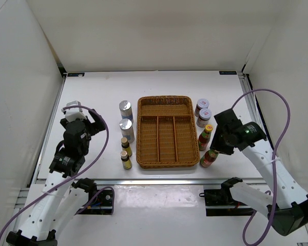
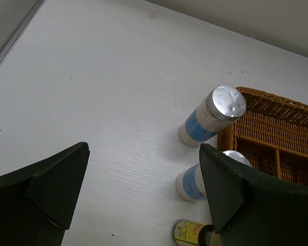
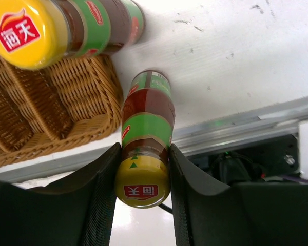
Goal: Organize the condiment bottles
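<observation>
My right gripper (image 1: pixel 216 149) is shut on the neck of a red, yellow-capped sauce bottle (image 1: pixel 209 158), which tilts by the tray's near right corner; in the right wrist view its fingers (image 3: pixel 100 195) press both sides of that bottle (image 3: pixel 146 118). The second sauce bottle (image 1: pixel 206 136) stands just behind it (image 3: pixel 46 25). Two pale-lidded jars (image 1: pixel 203 112) stand right of the tray. Two silver-topped shakers (image 1: pixel 126 119) and two tiny yellow-labelled bottles (image 1: pixel 126 152) stand left of it. My left gripper (image 1: pixel 96 123) is open and empty, left of the shakers (image 2: pixel 213 115).
The brown wicker divided tray (image 1: pixel 164 100) lies mid-table, its compartments holding nothing; its edge shows in the left wrist view (image 2: pixel 277 110) and the right wrist view (image 3: pixel 56 102). The table's front rail (image 3: pixel 246 128) runs just under the held bottle. White walls enclose the table.
</observation>
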Controlling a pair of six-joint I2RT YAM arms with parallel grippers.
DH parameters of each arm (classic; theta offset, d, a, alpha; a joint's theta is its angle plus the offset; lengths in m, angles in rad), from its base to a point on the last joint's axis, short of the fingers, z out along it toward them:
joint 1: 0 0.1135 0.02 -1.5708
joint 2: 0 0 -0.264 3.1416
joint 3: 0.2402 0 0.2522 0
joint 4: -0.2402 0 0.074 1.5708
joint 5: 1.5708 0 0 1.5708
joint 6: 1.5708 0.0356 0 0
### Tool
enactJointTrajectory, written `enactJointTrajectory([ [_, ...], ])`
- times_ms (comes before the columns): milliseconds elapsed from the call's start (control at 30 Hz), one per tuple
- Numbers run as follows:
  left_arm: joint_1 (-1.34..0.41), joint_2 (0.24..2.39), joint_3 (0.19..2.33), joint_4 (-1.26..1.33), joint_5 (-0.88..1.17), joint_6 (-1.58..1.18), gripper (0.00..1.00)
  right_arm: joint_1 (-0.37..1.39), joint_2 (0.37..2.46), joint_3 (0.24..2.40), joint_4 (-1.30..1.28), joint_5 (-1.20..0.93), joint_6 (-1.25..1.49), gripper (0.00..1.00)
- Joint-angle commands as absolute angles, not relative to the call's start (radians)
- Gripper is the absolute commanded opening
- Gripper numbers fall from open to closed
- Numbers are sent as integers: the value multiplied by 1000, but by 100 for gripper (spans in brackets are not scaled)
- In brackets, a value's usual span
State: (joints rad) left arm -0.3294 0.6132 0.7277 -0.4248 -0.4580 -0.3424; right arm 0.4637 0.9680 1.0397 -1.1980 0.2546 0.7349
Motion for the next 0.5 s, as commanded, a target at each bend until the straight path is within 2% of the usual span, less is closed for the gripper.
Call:
enactJointTrajectory([
  [0, -331, 606, 726, -413, -476, -351, 99, 479, 960, 1153, -1250, 295, 750, 0],
  [300, -331, 606, 726, -413, -476, -351, 99, 497, 982, 1412, -1315, 264, 709, 0],
  [467, -331, 606, 726, -413, -476, -351, 99, 497, 1011, 1436, -1246, 195, 689, 0],
])
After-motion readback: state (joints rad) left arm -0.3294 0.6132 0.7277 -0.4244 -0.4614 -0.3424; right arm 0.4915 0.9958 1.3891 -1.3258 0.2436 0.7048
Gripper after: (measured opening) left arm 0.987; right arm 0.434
